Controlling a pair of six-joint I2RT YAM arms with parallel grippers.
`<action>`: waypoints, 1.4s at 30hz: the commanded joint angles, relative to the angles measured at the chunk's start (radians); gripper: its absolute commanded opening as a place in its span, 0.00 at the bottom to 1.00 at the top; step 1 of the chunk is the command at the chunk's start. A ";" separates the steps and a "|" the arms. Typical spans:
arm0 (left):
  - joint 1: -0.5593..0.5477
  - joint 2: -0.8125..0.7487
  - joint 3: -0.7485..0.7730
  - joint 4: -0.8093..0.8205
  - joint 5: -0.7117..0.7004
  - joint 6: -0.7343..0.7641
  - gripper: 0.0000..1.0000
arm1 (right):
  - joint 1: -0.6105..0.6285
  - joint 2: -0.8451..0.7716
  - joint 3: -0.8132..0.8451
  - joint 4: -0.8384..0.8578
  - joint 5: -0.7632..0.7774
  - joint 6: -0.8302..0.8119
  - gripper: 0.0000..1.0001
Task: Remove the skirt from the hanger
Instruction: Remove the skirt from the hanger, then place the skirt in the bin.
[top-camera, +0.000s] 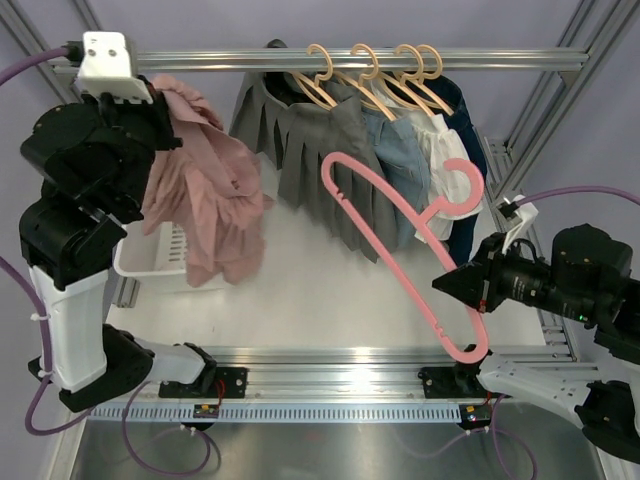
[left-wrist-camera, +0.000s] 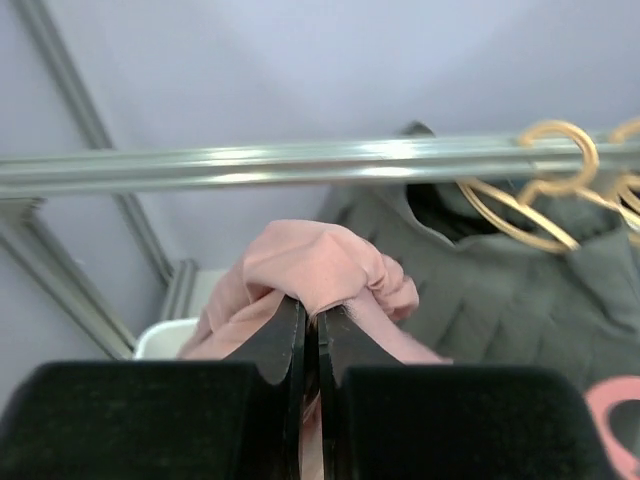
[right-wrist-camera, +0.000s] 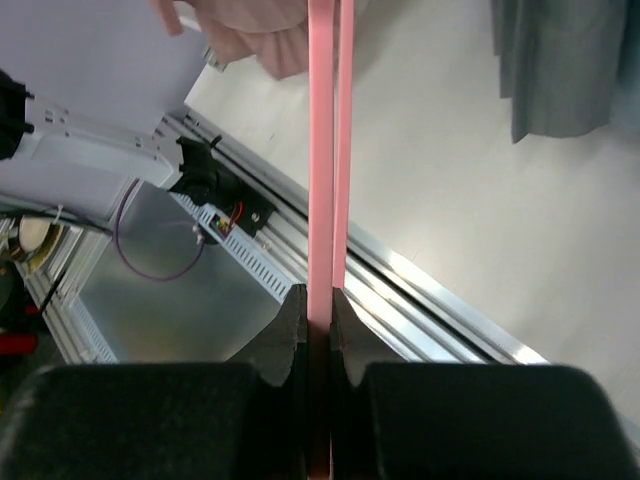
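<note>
the left end effector (left-wrist-camera: 310, 312) is clamped shut on a bunched fold of the pink skirt (top-camera: 205, 190). it holds the skirt high at the far left, just under the rail (top-camera: 350, 60), so the cloth hangs over the white basket (top-camera: 137, 265), which is likely where it is meant to drop. the right end effector (right-wrist-camera: 318, 300) is closed on the pink hanger (top-camera: 390, 215), which is bare and tilted over the desk (top-camera: 320, 290) at the right. it sits well apart from the skirt, so the two look separated. other garments hang on wooden hangers (top-camera: 345, 85) at the far side. no brand, label or writing is legible.
</note>
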 joint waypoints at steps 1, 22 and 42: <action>0.011 -0.024 -0.026 0.302 -0.160 0.130 0.00 | 0.004 -0.003 0.091 -0.004 0.161 0.011 0.00; 0.491 0.130 0.003 0.491 0.073 0.097 0.00 | 0.004 0.161 0.138 0.010 0.123 -0.084 0.00; 0.558 -0.228 -0.922 0.471 0.294 -0.333 0.00 | 0.004 0.162 -0.094 0.146 0.015 -0.069 0.00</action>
